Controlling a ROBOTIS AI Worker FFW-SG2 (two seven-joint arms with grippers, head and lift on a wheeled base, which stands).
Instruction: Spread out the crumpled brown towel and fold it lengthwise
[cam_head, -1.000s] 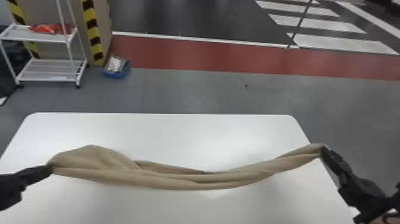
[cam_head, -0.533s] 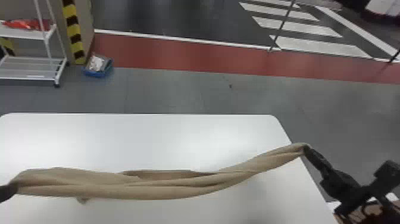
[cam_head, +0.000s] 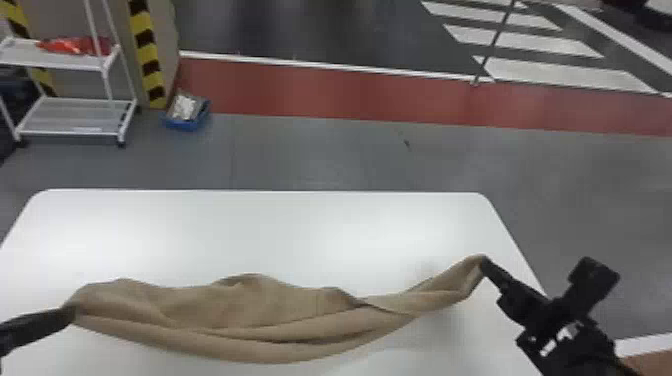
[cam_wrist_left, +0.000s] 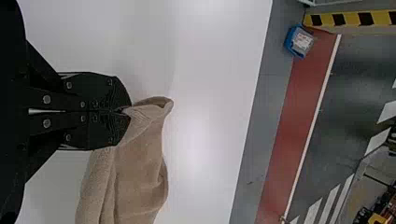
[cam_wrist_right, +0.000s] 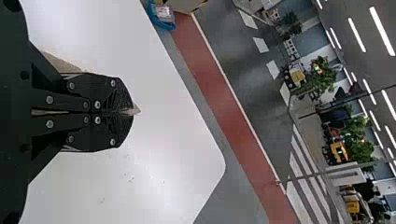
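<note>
The brown towel (cam_head: 280, 310) stretches across the white table between both grippers, bunched into long folds with its middle sagging toward the near side. At its left end my left gripper (cam_head: 72, 312) pinches it; in the left wrist view the left gripper (cam_wrist_left: 128, 111) is shut on a corner of the towel (cam_wrist_left: 135, 177). Its right end is held by my right gripper (cam_head: 484, 262); in the right wrist view the right gripper (cam_wrist_right: 130, 112) is shut, with a small tip of towel (cam_wrist_right: 136, 110) poking out between the fingers.
The white table (cam_head: 260, 225) has its far edge and rounded corners in view. Beyond it on the floor stand a white shelf cart (cam_head: 75, 117) with a red item on it and a blue box (cam_head: 187, 120).
The head view has shifted back and forth. Both grippers keep their hold, now closer together; the towel's left and middle parts have opened into a wider, looser sheet, sagging lower in front.
</note>
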